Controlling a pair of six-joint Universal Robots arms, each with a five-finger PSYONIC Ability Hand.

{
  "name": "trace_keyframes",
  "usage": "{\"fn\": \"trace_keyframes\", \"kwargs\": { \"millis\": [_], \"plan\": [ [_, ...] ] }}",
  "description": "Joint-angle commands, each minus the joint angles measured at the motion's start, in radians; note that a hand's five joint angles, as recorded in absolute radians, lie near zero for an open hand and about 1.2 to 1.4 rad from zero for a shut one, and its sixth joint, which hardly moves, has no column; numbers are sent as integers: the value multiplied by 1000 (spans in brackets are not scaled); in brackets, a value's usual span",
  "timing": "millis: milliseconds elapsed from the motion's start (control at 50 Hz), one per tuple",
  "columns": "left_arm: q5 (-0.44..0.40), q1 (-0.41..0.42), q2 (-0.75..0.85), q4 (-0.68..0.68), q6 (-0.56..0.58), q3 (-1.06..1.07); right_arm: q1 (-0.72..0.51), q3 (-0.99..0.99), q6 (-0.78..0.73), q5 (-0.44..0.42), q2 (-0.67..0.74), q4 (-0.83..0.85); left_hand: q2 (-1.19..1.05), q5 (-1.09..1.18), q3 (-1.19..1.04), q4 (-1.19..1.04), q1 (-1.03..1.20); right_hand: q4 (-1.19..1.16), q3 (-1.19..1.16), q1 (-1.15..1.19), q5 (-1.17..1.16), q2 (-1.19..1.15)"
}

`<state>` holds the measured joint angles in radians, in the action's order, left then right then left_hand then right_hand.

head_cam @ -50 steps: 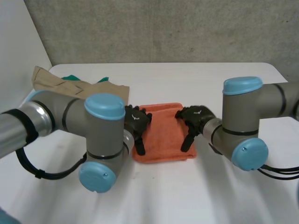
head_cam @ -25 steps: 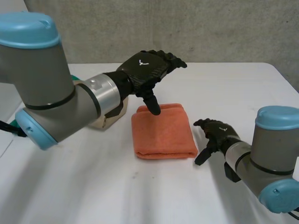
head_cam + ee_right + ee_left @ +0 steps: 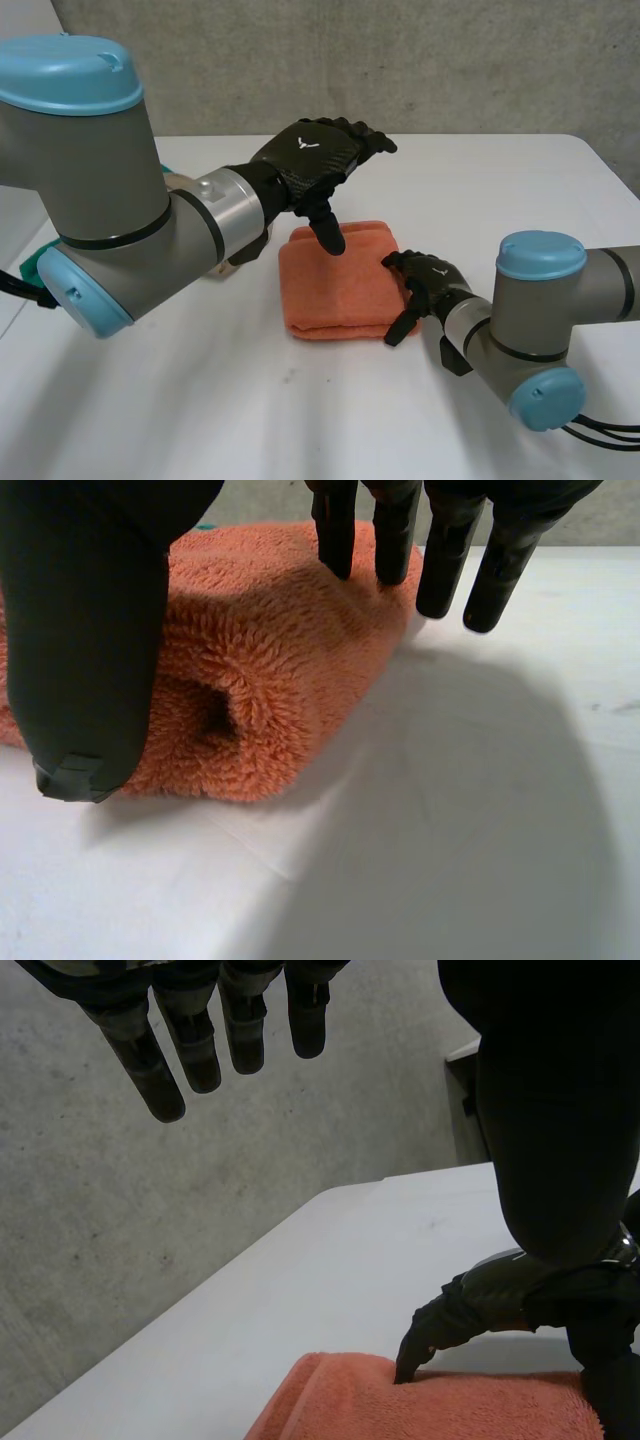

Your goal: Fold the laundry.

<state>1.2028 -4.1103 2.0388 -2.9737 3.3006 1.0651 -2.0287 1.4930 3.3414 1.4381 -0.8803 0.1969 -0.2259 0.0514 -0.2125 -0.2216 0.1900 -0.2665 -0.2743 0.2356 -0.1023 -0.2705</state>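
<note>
An orange towel, folded into a thick rectangle, lies flat in the middle of the white table. My left hand hovers above the towel's far edge, open, fingers straight and thumb hanging down, touching nothing. In the left wrist view the towel lies below its palm. My right hand is at the towel's near right corner, open. In the right wrist view its straight fingertips rest on the towel and its thumb stands beside the folded end. The left wrist view also catches this right hand on the towel's edge.
A beige cloth and a green cloth lie at the left, mostly hidden behind my left arm. A grey wall runs behind the table's far edge. Bare table lies to the right and in front of the towel.
My left hand lifted off the towel's left edge and now hovers above its far edge. My right hand drew away to the right, then came back to the near right corner.
</note>
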Motion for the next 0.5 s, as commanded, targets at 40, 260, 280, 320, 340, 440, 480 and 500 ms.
{"fn": "trace_keyframes", "kwargs": {
  "millis": [40, 260, 280, 320, 340, 440, 480, 500],
  "plan": [
    [17, 10, -14, -1, 1, 12, -25, -36, 16, 8, 26, 3, -55, 55, -69, -59, 91, -370, -362, 401, -359, -366],
    [15, 13, -17, -4, 1, 24, -12, -178, 32, 42, 67, 1, -58, 58, -71, -62, 94, -1130, -1122, 1161, -1119, -1126],
    [15, 11, -17, -4, 1, 24, -7, -194, 30, 42, 72, 0, -58, 58, -71, -62, 94, -1130, -1122, 1161, -1119, -1126],
    [15, 13, -17, -4, 1, 26, 36, -241, 24, 44, 83, -4, -58, 58, -71, -62, 94, -1130, -1122, 1161, -1119, -1126],
    [15, 13, -17, -4, 1, 26, 57, -255, 20, 44, 84, -4, -58, 58, -71, -62, 94, -1130, -1122, 1161, -1119, -1126],
    [15, 11, -28, -5, 1, 35, 183, -338, -37, 42, 112, -4, -58, 58, -71, -62, 94, -1130, -1122, 1161, -1119, -1126],
    [15, 10, -31, -5, 1, 36, 244, -399, -86, 45, 136, -10, -58, 58, -71, -62, 94, -1130, -1122, 1161, -1119, -1126],
    [15, 11, -32, -5, 1, 36, 260, -424, -100, 47, 148, -14, -58, 58, -71, -62, 94, -1130, -1122, 1161, -1119, -1126]
  ]
}}
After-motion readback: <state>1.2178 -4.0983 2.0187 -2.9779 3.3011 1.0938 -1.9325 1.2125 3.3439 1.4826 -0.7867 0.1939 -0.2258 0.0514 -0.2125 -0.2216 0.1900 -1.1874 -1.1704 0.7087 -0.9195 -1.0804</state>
